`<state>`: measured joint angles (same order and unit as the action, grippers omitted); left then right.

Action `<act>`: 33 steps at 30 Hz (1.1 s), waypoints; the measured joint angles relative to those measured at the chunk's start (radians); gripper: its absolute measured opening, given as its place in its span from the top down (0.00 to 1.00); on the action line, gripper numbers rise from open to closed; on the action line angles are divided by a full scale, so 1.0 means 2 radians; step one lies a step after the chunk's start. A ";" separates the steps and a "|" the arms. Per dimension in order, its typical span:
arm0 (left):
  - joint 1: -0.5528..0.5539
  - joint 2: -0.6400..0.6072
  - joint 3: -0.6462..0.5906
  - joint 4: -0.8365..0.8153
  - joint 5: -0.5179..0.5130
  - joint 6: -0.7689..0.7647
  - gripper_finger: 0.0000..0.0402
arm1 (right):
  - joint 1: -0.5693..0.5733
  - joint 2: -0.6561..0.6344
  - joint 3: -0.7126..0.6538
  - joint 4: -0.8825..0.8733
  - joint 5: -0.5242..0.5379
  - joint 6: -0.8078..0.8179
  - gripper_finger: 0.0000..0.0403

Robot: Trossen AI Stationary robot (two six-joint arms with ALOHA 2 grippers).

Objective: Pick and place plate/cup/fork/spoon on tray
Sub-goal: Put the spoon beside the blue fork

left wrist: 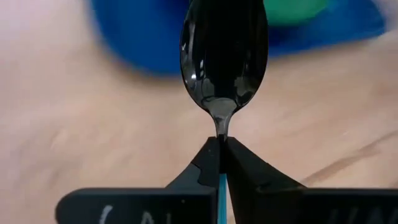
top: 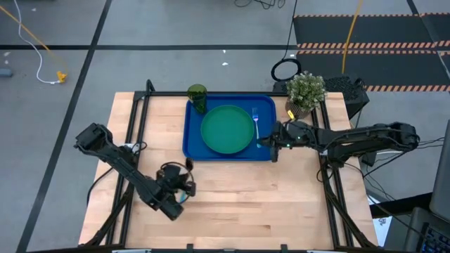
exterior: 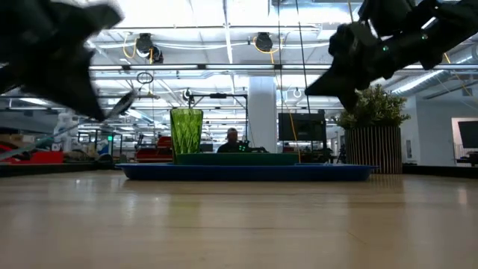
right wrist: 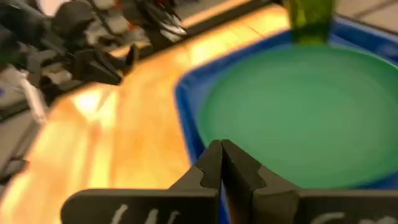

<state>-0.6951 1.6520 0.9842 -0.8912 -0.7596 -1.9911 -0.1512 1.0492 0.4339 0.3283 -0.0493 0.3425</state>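
Note:
My left gripper [top: 177, 184] is shut on the spoon [left wrist: 224, 50], above the bare table in front of the tray's near left corner. The spoon's dark oval bowl points toward the blue tray [top: 193, 144]. On the tray rest the green plate [top: 227, 128], the fork [top: 256, 121] to the plate's right, and the green cup [top: 197, 95], upright at the far left corner. My right gripper [top: 273, 145] is shut and empty at the tray's right rim, beside the plate [right wrist: 298, 106]. My left gripper pinches the spoon between its two fingers on the light-blue handle [left wrist: 222, 186], just behind the neck [left wrist: 221, 124]. The fingers lie along the spoon. The bowl sticks out past the fingertips toward the tray, and the spoon is lifted clear of the table.
A potted plant [top: 306, 91] stands just off the tray's far right corner, close behind my right arm. Bare wood tabletop [top: 246, 204] lies in front of the tray. Black frame rails [top: 133, 119] run along the table's left and right sides.

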 joint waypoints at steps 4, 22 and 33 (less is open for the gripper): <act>0.020 0.000 0.048 -0.001 -0.071 0.091 0.96 | 0.036 0.000 0.000 0.050 0.001 0.003 0.99; 0.165 0.023 0.124 0.428 -0.180 0.687 0.98 | 0.130 0.073 0.000 0.201 0.085 -0.039 0.62; 0.195 0.097 0.125 0.711 -0.128 0.883 0.98 | 0.133 0.144 0.000 0.259 0.103 -0.088 0.50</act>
<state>-0.3050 1.8457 1.2339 0.5311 -1.0153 -0.2253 0.1154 1.3371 0.4343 0.8459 0.1564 0.1674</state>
